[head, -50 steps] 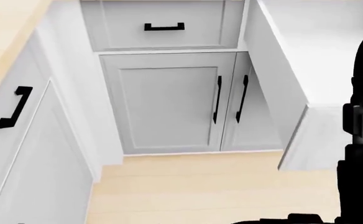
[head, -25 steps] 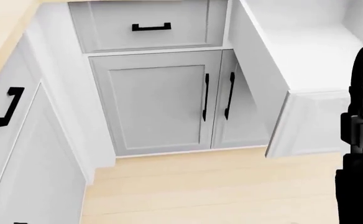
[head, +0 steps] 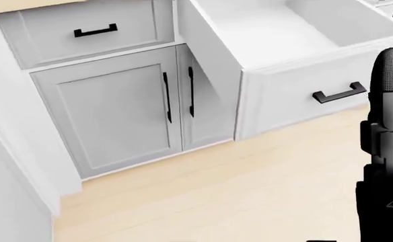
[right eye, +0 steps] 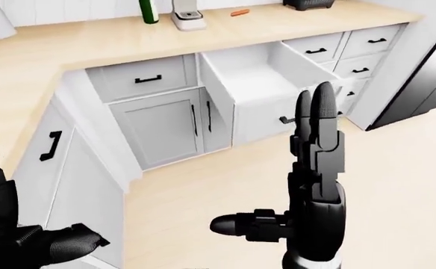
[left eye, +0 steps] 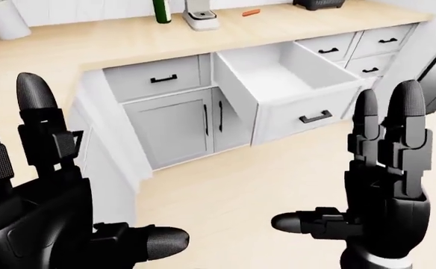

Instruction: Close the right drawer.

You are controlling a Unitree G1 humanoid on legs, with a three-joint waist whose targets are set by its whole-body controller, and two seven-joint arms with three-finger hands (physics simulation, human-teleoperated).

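The right drawer [left eye: 289, 84] stands pulled far out from the cabinets, upper centre-right of the left-eye view, its black handle [left eye: 316, 117] facing the floor side. The right hand [left eye: 386, 185] hovers at lower right, fingers spread upright, holding nothing. The left hand [left eye: 42, 213] fills the lower left, likewise spread and empty.

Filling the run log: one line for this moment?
drawer: open, empty | right hand: open, raised, short of handle | left hand: open
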